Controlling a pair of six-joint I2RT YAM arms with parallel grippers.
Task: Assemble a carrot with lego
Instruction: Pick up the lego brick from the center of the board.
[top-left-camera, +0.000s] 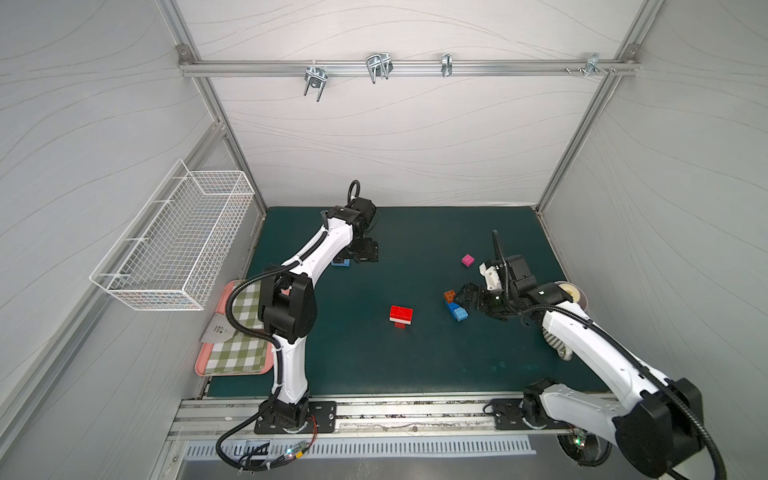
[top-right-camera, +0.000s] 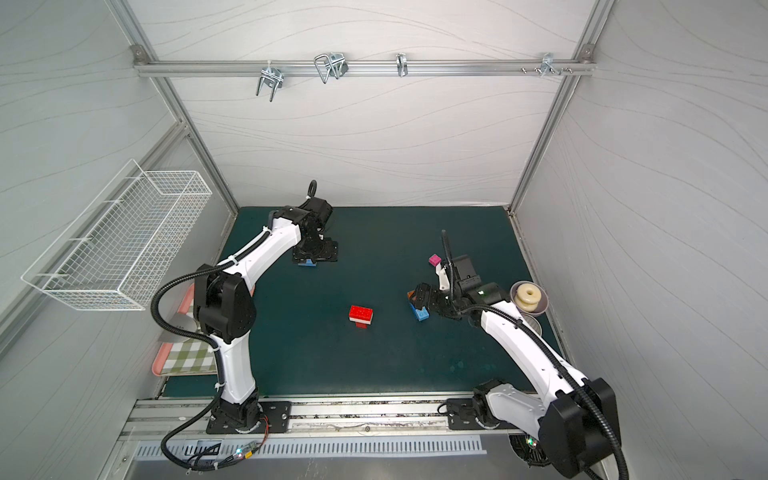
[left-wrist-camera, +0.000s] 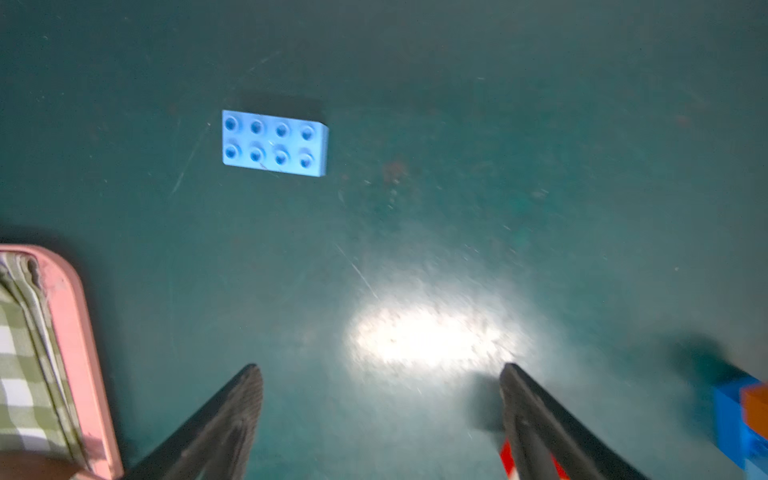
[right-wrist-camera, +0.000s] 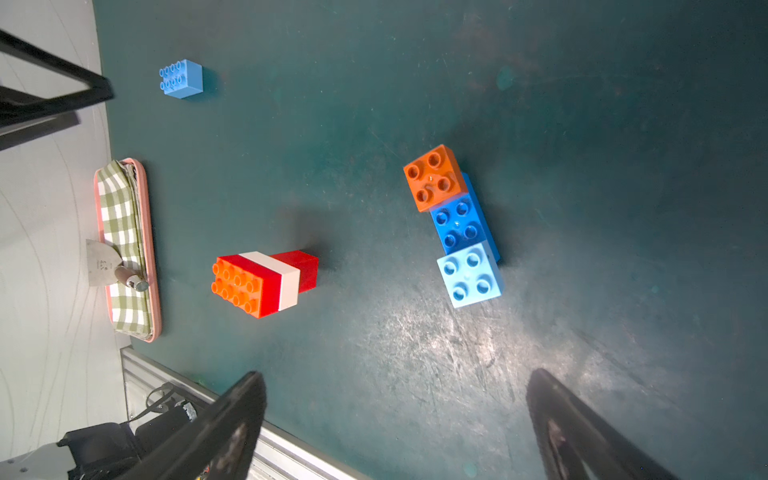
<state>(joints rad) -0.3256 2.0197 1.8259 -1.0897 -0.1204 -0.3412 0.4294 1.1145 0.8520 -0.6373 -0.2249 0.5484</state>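
A lego stack (top-left-camera: 401, 316) (right-wrist-camera: 266, 282) of a wide red brick on a white one on a small red one stands mid-mat, studs up. An orange (right-wrist-camera: 434, 176) and a light-blue brick (right-wrist-camera: 469, 274) sit on a blue brick (right-wrist-camera: 459, 224) to its right. My right gripper (top-left-camera: 466, 294) (right-wrist-camera: 395, 386) hovers open beside this cluster, holding nothing. A pink brick (top-left-camera: 468, 260) lies farther back. A blue eight-stud brick (left-wrist-camera: 274, 143) (top-left-camera: 340, 262) lies at the far left. My left gripper (left-wrist-camera: 380, 374) (top-left-camera: 360, 254) is open above the mat beside it. Its view is clear.
A pink tray (top-left-camera: 208, 365) with a checked cloth and a metal scraper sits at the mat's left edge. A bowl holding a cream ring (top-right-camera: 528, 296) stands at the right edge behind my right arm. A wire basket (top-left-camera: 174, 245) hangs on the left wall.
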